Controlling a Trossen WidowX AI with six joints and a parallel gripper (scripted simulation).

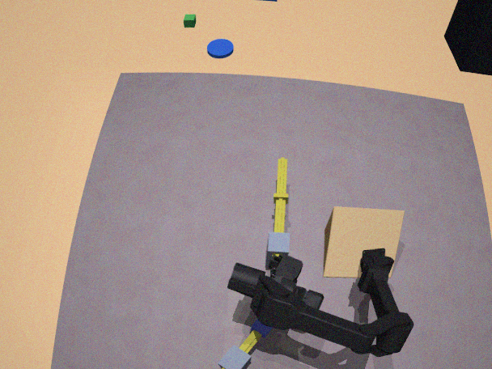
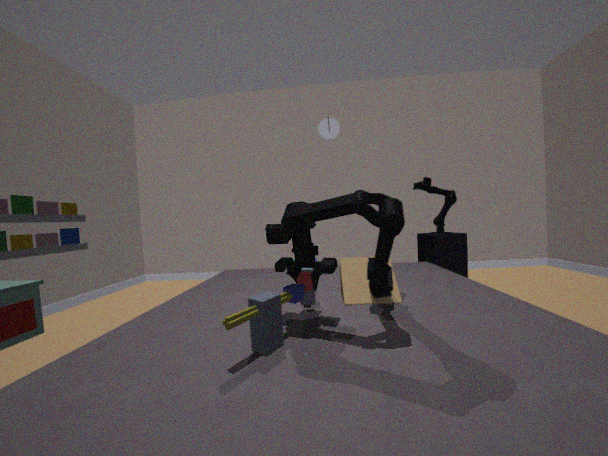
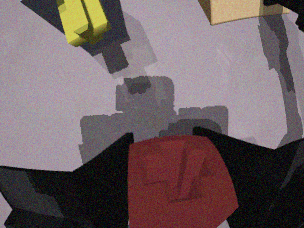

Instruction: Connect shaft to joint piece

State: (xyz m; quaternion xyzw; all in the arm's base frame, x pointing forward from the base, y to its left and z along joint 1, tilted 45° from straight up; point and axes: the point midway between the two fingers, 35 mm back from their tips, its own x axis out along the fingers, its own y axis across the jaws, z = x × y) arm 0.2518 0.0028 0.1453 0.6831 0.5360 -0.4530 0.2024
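Observation:
The red joint piece (image 3: 180, 189) sits between my dark fingers, and my gripper (image 3: 163, 136) is shut on it. It also shows in the exterior view (image 2: 305, 280), under the gripper (image 2: 306, 274). The second yellow shaft (image 1: 280, 194) runs through its grey block (image 1: 278, 243). Its near end (image 3: 83, 10) stands apart from the joint piece. From above, the arm (image 1: 283, 299) hides the joint piece.
A tan box (image 1: 362, 240) stands beside the arm's base, to the right of the second block. A blue disc (image 1: 220, 48) and a green cube (image 1: 189, 20) lie far off the mat. A second dark arm on a black stand (image 2: 442, 250) is at the back right.

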